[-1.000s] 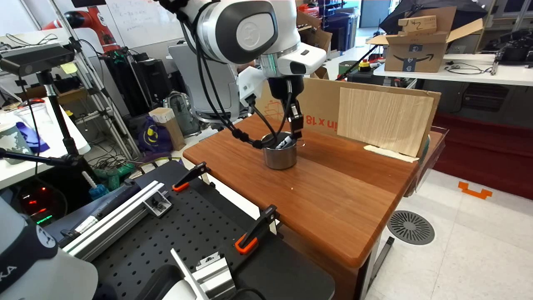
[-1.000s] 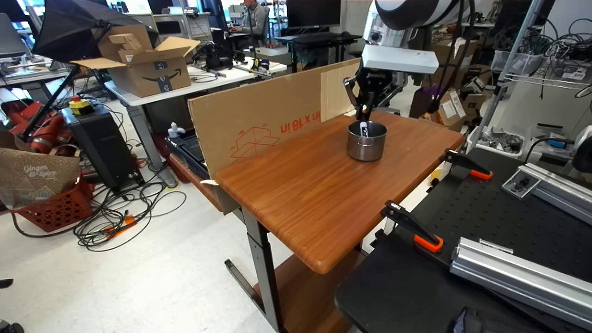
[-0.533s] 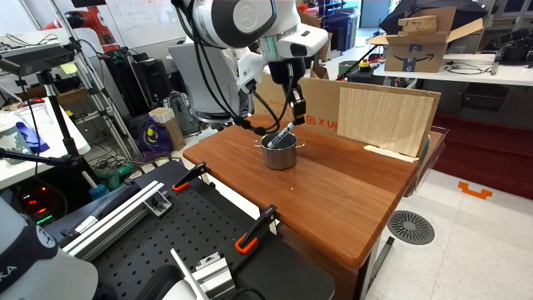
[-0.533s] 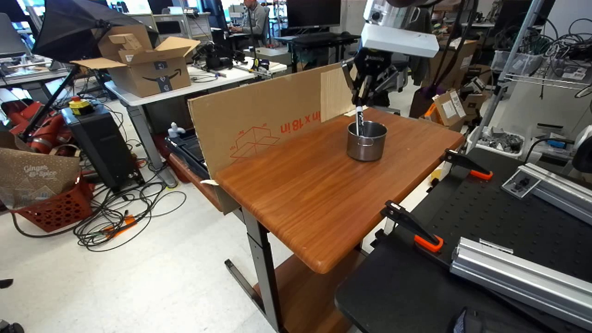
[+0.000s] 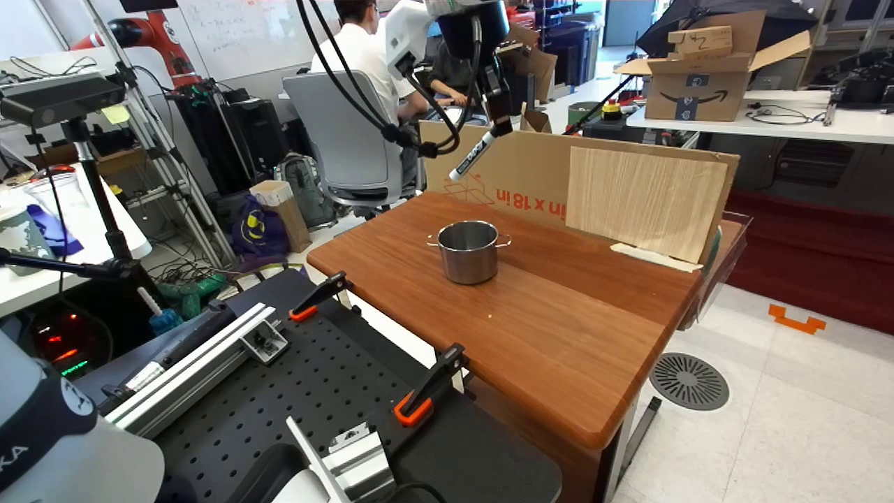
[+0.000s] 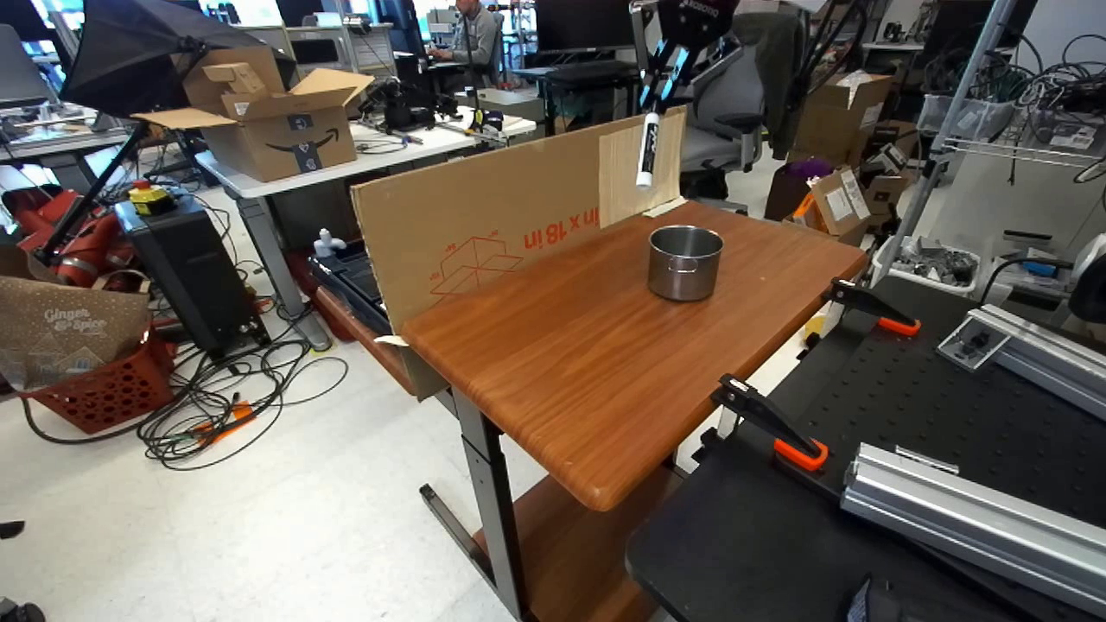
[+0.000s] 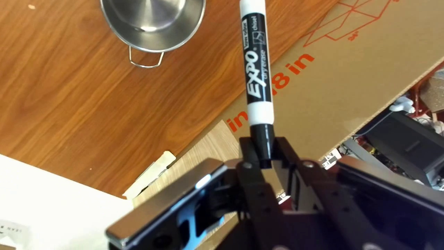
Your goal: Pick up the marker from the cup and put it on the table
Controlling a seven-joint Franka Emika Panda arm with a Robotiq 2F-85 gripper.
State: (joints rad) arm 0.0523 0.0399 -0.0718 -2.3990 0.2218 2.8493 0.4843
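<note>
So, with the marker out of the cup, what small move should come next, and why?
Probably shift the end effector sideways, away from the cup, before lowering: it grips the marker by its black end, tilted in the air, and in both exterior views the table extends well beyond the cup.

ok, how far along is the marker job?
Done: the Expo dry-erase marker is out of the two-handled metal pot. In hand: the gripper grips its black end, holding it in the air in both exterior views. Left: it isn't on the wooden table yet, so likely lower and release.
</note>
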